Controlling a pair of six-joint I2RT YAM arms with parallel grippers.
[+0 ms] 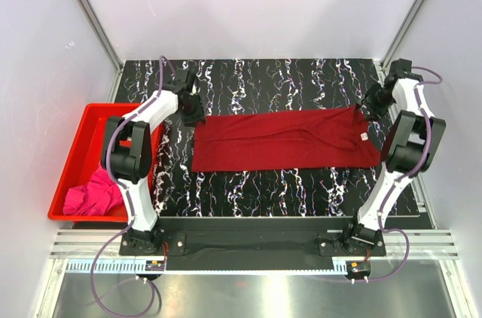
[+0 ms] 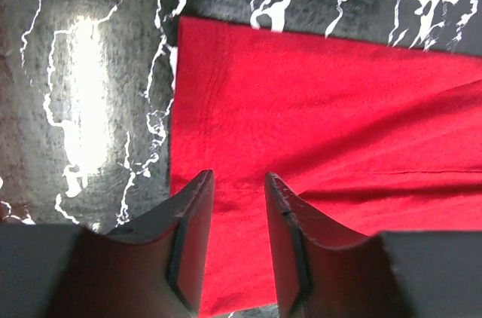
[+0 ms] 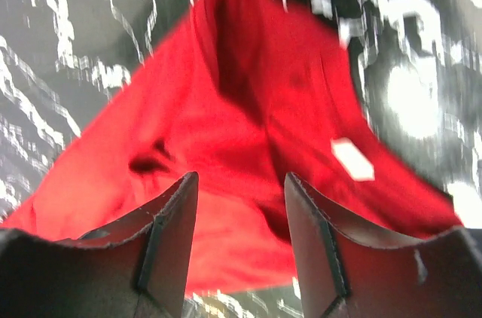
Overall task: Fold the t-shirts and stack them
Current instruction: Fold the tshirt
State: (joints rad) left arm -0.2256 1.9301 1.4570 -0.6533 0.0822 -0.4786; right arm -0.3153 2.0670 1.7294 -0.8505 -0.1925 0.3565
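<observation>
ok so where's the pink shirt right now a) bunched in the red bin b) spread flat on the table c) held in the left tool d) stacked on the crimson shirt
a: the pink shirt lies crumpled in the near end of the red bin, left of the crimson shirt, which is spread on the table.

L pincer (image 2: 239,180) jaws apart, pointing down, far left; R pincer (image 3: 241,180) likewise, far right.

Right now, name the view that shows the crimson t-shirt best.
Top external: the crimson t-shirt shows laid out end to end. Left wrist catches only one corner; right wrist, blurred, only the end with the white label.
</observation>
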